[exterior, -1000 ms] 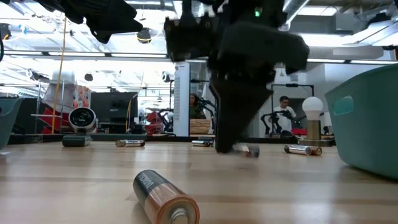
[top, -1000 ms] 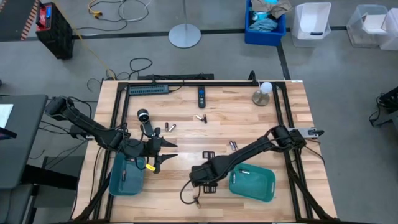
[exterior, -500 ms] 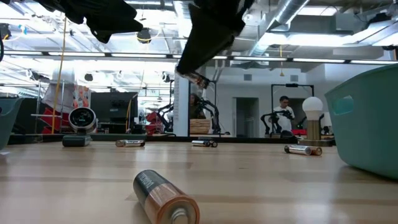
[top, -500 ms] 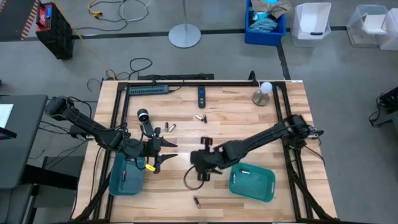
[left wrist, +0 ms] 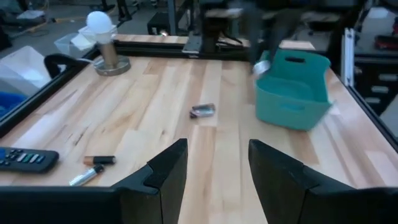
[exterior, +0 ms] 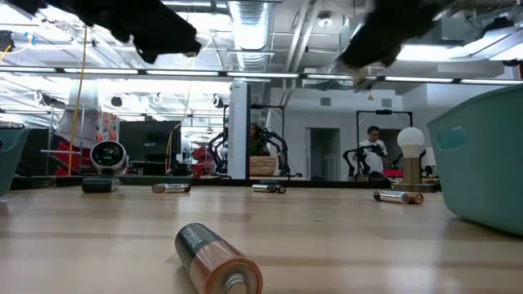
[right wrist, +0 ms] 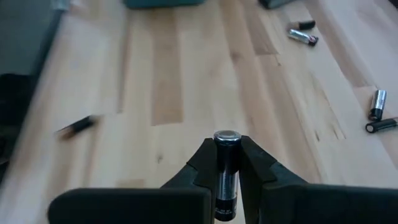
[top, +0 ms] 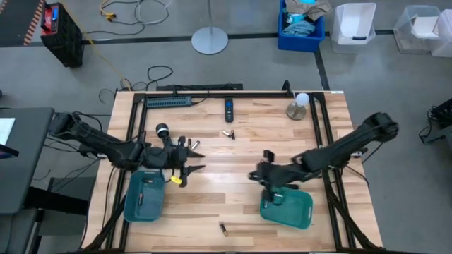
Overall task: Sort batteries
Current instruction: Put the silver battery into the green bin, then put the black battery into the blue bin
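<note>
Hovering by the right teal tray (top: pixel 296 212), the right gripper (right wrist: pixel 227 167) pinches a battery (right wrist: pixel 226 174), its long axis running along the fingers, silver cap outward. Waiting with fingers apart, the left gripper (left wrist: pixel 214 163) faces loose batteries (left wrist: pixel 203 111) lying flat ahead. No lettering is legible on any.

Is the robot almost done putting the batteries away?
Not yet. Something small already lies in the left teal tray. The right gripper is shut on one battery, beside the right teal tray. The left gripper is open and empty. Loose batteries are left: one at the front edge, some at the back.
</note>
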